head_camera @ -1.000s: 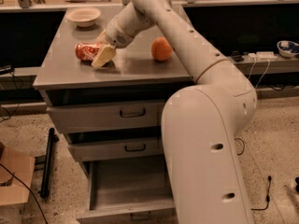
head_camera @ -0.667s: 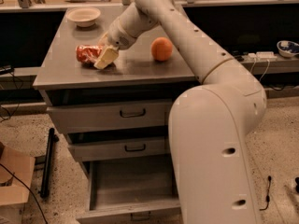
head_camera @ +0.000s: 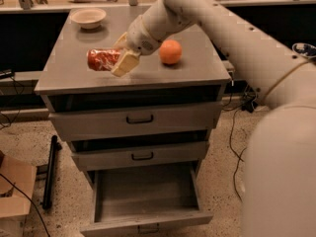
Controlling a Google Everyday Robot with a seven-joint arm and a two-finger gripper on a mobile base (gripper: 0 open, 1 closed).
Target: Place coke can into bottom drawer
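The coke can (head_camera: 102, 59) is red and lies on its side at the left middle of the grey cabinet top (head_camera: 74, 80). My gripper (head_camera: 122, 52) reaches down from the upper right and is shut on the can's right end, with one cream finger (head_camera: 125, 63) in front of it and the other behind. The can is at, or barely above, the surface. The bottom drawer (head_camera: 145, 196) is pulled open below, and its grey inside holds nothing. The two drawers above it are nearly shut.
An orange (head_camera: 170, 52) sits just right of the gripper. A pale bowl (head_camera: 89, 18) stands at the back left of the top. My arm and body fill the right side. A black bar (head_camera: 49, 172) and a cardboard box (head_camera: 15, 191) lie on the floor at left.
The gripper and the can have shifted slightly to the right together. My body has moved further right in the view. The orange and bowl have not moved.
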